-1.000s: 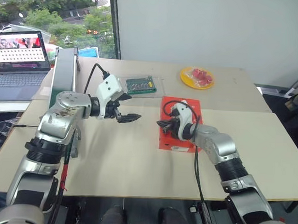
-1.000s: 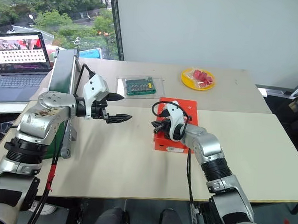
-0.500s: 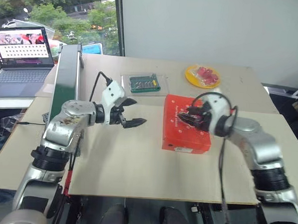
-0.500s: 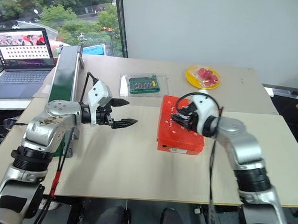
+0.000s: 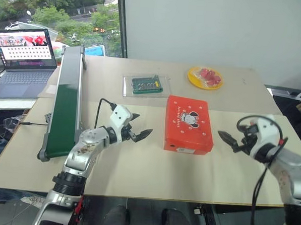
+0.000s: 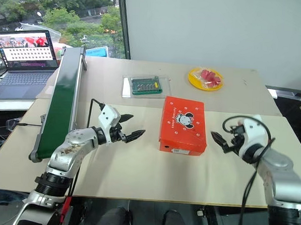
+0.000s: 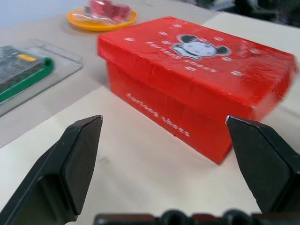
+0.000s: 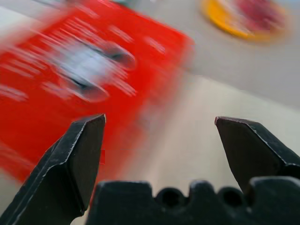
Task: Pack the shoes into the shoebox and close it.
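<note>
Orange-red cardboard shoebox [image 5: 189, 124], lid down, likely light yet crushable; grasp its long sides. Left gripper [image 5: 140, 133] and right gripper [image 5: 228, 141] fingers spread, empty.

table [image 5: 137, 167] | on it: shoebox [image 5: 189, 124], clear tray [image 5: 145, 85], yellow plate [image 5: 205, 77], conveyor [image 5: 65, 105]

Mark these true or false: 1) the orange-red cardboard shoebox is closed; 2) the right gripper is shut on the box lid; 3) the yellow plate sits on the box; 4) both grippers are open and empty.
1) True: the orange-red cardboard shoebox lies with its lid flat down.
2) False: the right gripper hangs open beside the box, clear of it.
3) False: the yellow plate rests on the table beyond the box.
4) True: the left gripper is also open, holding nothing.
</note>
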Tool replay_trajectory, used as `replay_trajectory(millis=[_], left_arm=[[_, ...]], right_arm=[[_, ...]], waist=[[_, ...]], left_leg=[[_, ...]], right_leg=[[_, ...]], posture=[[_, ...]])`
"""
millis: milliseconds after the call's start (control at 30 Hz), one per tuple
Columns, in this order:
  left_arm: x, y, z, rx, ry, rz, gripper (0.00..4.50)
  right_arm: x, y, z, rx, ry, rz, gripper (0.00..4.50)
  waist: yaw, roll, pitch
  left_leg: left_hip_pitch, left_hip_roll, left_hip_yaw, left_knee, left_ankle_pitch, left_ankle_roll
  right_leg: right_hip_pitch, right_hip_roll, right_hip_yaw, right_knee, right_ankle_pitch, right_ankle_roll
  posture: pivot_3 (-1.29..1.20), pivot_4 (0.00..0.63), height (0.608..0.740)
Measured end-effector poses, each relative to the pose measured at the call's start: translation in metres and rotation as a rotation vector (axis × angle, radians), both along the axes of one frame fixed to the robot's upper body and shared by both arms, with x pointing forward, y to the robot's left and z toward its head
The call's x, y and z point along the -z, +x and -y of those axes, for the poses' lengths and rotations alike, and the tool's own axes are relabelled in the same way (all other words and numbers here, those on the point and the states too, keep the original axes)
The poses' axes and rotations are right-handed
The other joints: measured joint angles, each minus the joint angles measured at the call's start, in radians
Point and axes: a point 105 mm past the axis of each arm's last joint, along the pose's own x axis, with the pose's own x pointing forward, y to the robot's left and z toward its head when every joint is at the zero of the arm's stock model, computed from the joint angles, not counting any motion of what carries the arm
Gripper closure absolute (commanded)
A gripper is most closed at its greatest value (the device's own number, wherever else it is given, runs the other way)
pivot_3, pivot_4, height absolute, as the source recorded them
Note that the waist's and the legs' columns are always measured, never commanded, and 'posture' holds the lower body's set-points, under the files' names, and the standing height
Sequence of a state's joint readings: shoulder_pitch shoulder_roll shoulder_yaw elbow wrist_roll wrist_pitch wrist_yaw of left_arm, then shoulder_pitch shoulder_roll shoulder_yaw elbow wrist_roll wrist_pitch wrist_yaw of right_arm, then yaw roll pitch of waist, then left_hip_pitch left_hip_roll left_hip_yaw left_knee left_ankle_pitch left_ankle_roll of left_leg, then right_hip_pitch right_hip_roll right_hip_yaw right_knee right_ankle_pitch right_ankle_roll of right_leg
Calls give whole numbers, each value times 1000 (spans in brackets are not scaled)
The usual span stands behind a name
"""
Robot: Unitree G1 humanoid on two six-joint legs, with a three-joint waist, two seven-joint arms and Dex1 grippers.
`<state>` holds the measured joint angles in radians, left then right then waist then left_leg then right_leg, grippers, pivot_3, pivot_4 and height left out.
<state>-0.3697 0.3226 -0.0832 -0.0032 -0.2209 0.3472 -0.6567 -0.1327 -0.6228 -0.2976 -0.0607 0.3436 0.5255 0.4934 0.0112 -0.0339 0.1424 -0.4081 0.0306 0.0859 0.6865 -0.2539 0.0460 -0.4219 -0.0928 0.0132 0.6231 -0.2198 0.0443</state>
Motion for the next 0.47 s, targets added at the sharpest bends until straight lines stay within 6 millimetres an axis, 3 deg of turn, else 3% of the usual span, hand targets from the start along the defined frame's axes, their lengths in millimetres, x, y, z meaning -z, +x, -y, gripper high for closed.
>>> replay_trajectory(millis=[100, 200, 333, 467], left_arm=[[18, -2, 0, -68, -27, -9, 0], [38, -3, -4, -129, -21, -12, 0], [77, -12, -14, -224, -6, -74, 0], [86, -13, -21, -264, 5, -70, 0]], right_arm=[[28, -3, 6, 79, 41, -12, 89], [43, -2, 9, 140, 52, 4, 89], [78, -5, 10, 241, 97, -25, 89], [79, -1, 2, 258, 137, 9, 89]], waist=[[-10, 1, 0], [-16, 2, -1], [-21, 3, -1], [-23, 4, -1]], left_leg=[[1, 1, 1, 0, 0, 0], [3, 1, 1, 0, 0, 0], [2, 1, 1, -1, 0, 0], [3, 2, 1, -1, 0, 0]], right_leg=[[0, 0, 1, 1, 0, 0], [1, 1, 2, 1, 0, 0], [-1, 0, 2, 1, 0, 0], [1, 0, 2, 1, 0, 0]], posture=[[0, 150, 740], [0, 150, 740], [0, 150, 740], [0, 150, 740]])
